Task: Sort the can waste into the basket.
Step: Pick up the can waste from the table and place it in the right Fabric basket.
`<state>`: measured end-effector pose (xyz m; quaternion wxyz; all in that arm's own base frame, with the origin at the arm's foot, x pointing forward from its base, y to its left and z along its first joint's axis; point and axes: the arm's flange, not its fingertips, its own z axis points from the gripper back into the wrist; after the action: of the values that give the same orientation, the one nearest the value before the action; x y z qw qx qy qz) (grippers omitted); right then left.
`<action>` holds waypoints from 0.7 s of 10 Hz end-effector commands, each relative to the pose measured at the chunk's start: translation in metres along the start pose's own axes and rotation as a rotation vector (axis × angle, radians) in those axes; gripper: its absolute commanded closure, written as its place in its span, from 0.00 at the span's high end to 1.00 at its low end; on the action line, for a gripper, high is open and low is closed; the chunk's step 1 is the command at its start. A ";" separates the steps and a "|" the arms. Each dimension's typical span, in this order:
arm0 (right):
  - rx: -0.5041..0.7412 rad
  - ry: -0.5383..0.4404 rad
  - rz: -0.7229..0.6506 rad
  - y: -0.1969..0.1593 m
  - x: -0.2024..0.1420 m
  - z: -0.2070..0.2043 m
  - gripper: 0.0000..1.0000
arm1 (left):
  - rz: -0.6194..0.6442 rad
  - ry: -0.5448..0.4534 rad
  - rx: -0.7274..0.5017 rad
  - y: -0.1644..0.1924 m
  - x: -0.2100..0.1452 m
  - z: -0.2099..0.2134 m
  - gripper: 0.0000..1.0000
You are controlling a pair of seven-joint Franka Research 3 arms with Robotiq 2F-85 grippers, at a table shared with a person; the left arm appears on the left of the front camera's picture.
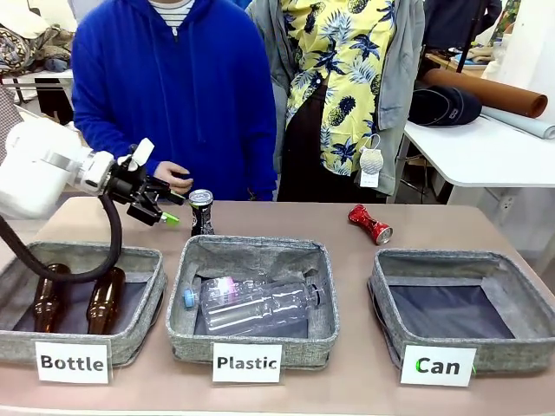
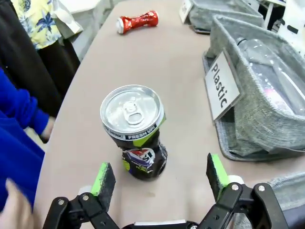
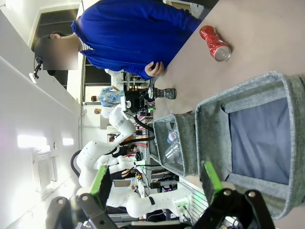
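A slim dark can [image 1: 201, 212] with a silver top stands upright behind the "Plastic" basket. My left gripper [image 1: 165, 208] hangs open just left of it. In the left wrist view the dark can [image 2: 135, 131] stands a little beyond my open left gripper [image 2: 159, 177], apart from its green pads. A crushed red can [image 1: 370, 224] lies on its side on the table behind the "Can" basket [image 1: 464, 305], which holds nothing. The right wrist view looks over that basket [image 3: 252, 138] with my right gripper [image 3: 155, 179] open above its near side, and the red can [image 3: 215, 44] beyond.
The "Bottle" basket [image 1: 78, 295] at left holds two brown glass bottles. The "Plastic" basket [image 1: 251, 295] in the middle holds clear plastic bottles. Two people stand at the far side; a hand [image 1: 173, 178] of the one in blue rests near the table edge.
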<state>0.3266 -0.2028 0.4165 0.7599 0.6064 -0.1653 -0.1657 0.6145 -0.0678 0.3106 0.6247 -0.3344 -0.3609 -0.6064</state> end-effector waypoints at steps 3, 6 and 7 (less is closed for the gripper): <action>0.010 -0.001 0.025 0.000 0.000 0.001 1.00 | 0.027 -0.039 0.038 0.023 -0.005 -0.022 1.00; 0.010 -0.001 0.025 0.000 0.000 0.001 1.00 | 0.033 -0.076 0.026 0.032 -0.011 -0.034 1.00; 0.010 -0.001 0.025 0.000 0.000 0.001 1.00 | 0.028 -0.107 0.017 0.033 -0.012 -0.037 1.00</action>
<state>0.3266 -0.2028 0.4165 0.7599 0.6064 -0.1653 -0.1656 0.6431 -0.0887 0.2818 0.6238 -0.3522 -0.3777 -0.5866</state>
